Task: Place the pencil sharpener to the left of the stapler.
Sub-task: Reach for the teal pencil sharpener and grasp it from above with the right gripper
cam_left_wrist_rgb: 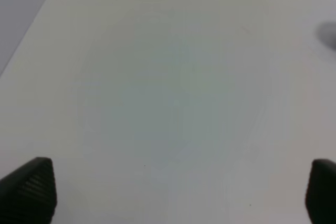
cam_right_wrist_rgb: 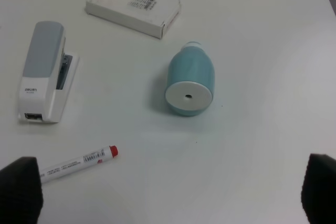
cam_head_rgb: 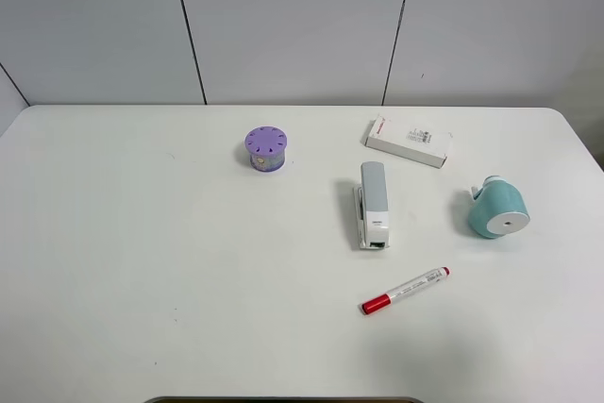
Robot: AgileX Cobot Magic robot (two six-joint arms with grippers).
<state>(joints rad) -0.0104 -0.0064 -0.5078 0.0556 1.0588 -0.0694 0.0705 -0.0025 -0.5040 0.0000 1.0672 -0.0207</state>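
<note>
Right gripper is hanging above the table with its jaws spread wide and nothing between them, and it is looking down on the pencil sharpener, which suggests it is lining up for a grasp not yet made. Left gripper is likewise gaping and empty, facing only bare tabletop.

The pencil sharpener is lying on its side at the right of the table, well apart from the stapler and on the wrong side of it, its white end face turned toward the front edge. Being barrel-shaped, it is probably inclined to roll, so a pinch across the body looks safer than one along it.

The stapler is sitting squarely between the sharpener and its goal (the open patch to the stapler's left). A white box is lying behind the stapler and a red-capped marker in front of it, so the carry is likely needing to pass over these things. A purple container is standing farther left and back, near the goal but apart from it.
</note>
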